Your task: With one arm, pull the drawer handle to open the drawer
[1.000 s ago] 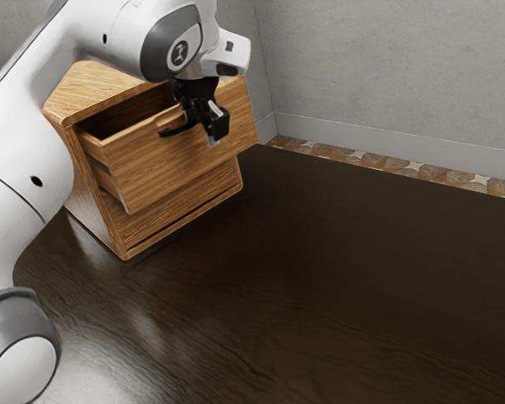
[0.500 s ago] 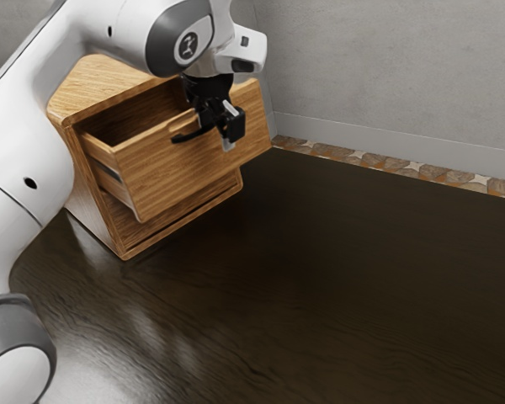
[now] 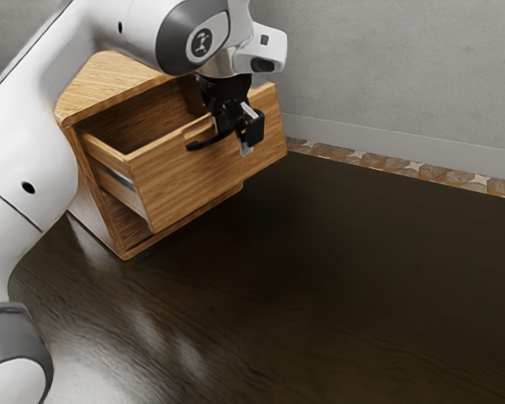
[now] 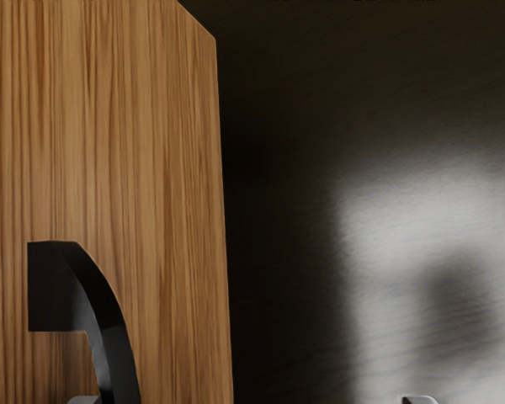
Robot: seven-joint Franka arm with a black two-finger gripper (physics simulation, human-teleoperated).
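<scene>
A small wooden cabinet [image 3: 98,87] stands at the back left of the dark table. Its top drawer [image 3: 204,172] is pulled well out toward the exterior view's right, and its hollow inside shows. A black curved handle [image 3: 204,141] sits on the drawer front. My black gripper [image 3: 238,128] hangs down at the handle's right end, open, with one finger hooked at it. In the wrist view the drawer front [image 4: 109,168] and the black handle [image 4: 97,316] lie just under my hand.
A lower drawer [image 3: 164,227] sits shut beneath the open one. The dark wooden table [image 3: 337,278] stretches to the exterior view's right and front. A grey wall [image 3: 404,59] with a baseboard runs behind it.
My gripper has moved toward the exterior view's right with the handle, and the top drawer has slid further out of the cabinet.
</scene>
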